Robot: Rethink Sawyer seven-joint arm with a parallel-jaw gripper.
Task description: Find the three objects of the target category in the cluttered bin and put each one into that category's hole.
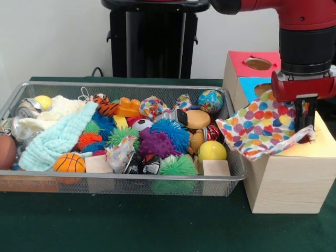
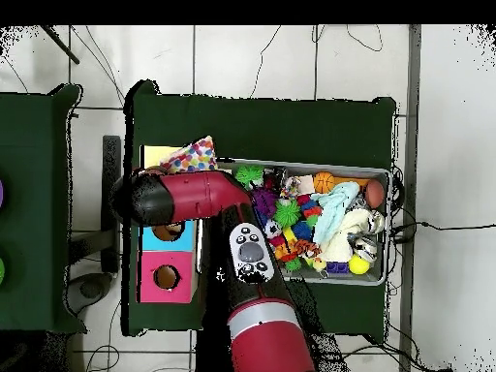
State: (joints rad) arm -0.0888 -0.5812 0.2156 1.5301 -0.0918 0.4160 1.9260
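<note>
From the left edge to past the middle of the front view lies the large shallow silver wire-mesh basket (image 1: 131, 185), heaped with toys. At its left end a plain mint-green towel (image 1: 58, 139) slopes down beside a cream knitted cloth (image 1: 55, 111), with a small orange basketball (image 1: 69, 163) below. Toward the middle sit a purple spiky ball (image 1: 156, 144) and a blue spiky ball (image 1: 173, 132); further right a yellow ball (image 1: 212, 151) and a globe-printed ball (image 1: 210, 101). Right of the basket stands the pale wooden box with a yellow top (image 1: 289, 181); a thin white cloth printed with coloured dots (image 1: 260, 128) is draped over its near left corner, hanging toward the basket rim. At the right edge the red and black arm's gripper (image 1: 304, 128) stands upright over the yellow top, its tip touching the cloth's right edge; whether it is open, and whether it grips the cloth, cannot be told. Behind are a blue-topped box (image 1: 254, 86) and a red-topped box (image 1: 252, 63)
</note>
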